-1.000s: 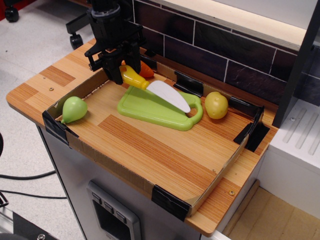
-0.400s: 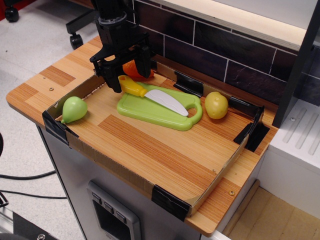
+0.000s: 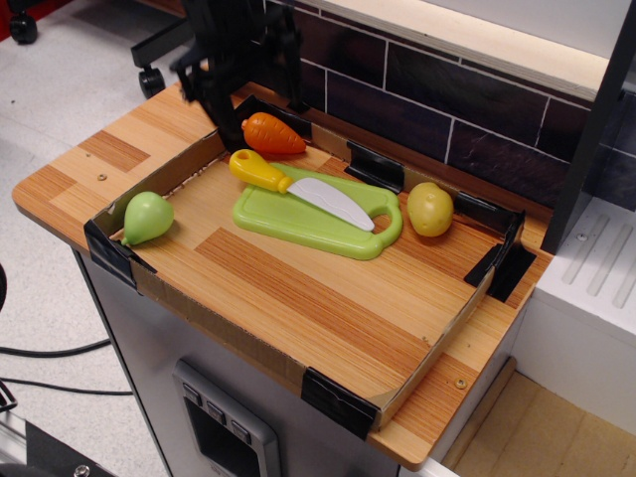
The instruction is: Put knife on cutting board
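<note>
Nearest, a green pear (image 3: 147,218) lies at the left of the wooden tray (image 3: 298,298). Behind it, the knife (image 3: 296,188) lies on the cutting board (image 3: 298,224); its white blade is on the board and the yellow handle sticks out over the left edge. A yellow potato (image 3: 429,208) sits right of the board and an orange carrot (image 3: 272,134) behind the handle. Farthest, the gripper (image 3: 248,75) hangs above the carrot, its fingers spread apart and holding nothing.

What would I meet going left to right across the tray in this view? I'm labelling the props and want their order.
Green pear → orange carrot → light-green cutting board → yellow potato-like fruit. The knife lies on the board with its yellow handle overhanging the left end, so I leave it unranked. The end effector is raised above the tray's back left.
</note>
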Controlling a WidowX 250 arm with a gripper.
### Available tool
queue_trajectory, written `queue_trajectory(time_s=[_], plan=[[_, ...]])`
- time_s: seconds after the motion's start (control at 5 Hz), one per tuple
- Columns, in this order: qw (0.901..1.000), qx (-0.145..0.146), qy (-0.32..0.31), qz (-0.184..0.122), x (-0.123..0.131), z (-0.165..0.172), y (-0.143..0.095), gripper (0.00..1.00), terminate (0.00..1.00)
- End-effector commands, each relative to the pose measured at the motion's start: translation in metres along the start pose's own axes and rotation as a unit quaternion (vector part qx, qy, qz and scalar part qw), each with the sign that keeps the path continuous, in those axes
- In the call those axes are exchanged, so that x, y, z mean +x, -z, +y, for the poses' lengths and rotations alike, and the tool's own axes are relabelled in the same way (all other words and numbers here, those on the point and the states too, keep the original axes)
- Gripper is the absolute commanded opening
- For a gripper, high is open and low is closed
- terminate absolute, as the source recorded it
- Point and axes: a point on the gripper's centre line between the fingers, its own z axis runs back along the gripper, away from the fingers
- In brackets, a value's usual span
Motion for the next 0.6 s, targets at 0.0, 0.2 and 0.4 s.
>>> queue_trajectory(time_s=[0.0, 0.2, 0.4], plan=[[0.9953, -0.037, 0.041, -0.079, -0.0106, 0.0052, -0.0700, 1.00, 0.00], [0.9953, -0.037, 0.041, -0.079, -0.0106, 0.0052, -0.0700, 1.00, 0.00], [0.9953, -0.037, 0.041, -0.079, -0.0106, 0.0052, -0.0700, 1.00, 1.00]])
